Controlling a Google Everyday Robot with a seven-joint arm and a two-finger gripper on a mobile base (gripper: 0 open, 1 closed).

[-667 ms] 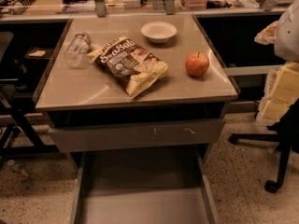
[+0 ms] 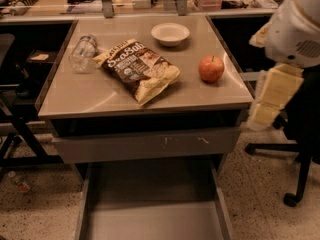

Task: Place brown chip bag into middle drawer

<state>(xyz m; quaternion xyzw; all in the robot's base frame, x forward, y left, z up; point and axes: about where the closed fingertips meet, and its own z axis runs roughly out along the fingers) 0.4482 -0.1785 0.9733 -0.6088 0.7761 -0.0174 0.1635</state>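
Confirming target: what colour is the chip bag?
Chip bag: dark brown, yellow ends; camera view. Gripper hangs right of table.

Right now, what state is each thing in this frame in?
brown chip bag: lying flat on the cabinet top, not held.
middle drawer: pulled open, nothing in the part that shows.
water bottle: on its side.
bowl: upright, looks empty.
apple: whole, stem up.
gripper: hangs off the cabinet's right edge, apart from the bag.
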